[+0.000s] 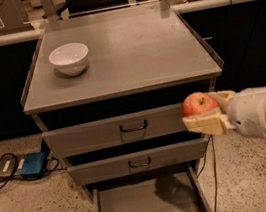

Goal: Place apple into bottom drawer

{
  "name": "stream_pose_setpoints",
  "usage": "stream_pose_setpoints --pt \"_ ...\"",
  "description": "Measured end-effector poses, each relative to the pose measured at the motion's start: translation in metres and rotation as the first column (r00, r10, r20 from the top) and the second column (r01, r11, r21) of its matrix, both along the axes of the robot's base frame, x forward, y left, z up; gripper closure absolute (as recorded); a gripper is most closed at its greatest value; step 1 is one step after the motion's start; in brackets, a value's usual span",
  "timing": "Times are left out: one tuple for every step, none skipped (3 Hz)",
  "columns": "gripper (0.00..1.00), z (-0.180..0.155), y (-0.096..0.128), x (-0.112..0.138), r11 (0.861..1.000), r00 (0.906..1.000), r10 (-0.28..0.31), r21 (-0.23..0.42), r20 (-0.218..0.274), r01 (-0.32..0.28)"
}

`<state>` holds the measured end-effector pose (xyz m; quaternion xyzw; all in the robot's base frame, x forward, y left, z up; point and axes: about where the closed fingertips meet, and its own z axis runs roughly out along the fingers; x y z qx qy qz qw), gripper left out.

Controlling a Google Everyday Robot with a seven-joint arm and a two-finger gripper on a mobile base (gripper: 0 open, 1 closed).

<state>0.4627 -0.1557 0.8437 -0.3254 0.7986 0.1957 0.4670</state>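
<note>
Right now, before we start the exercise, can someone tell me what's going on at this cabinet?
The robot's hand is shut on a red apple, holding it in the air off the cabinet's front right corner, level with the top drawer. The bottom drawer is pulled out, below and to the left of the apple, so the apple is not in it yet. A white bowl sits on the cabinet top, well away from the hand.
</note>
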Motion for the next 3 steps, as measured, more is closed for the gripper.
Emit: stream_pose_setpoints --pt "1.0 -0.033 0.004 -0.048 1.0 0.9992 -0.001 0.023 -0.041 0.002" --pt "1.0 -0.079 0.006 -0.068 1.0 0.995 -0.012 -0.001 -0.1 0.012" --pt "1.0 -0.128 0.019 -0.064 0.997 0.9908 0.016 -0.072 -0.134 -0.026"
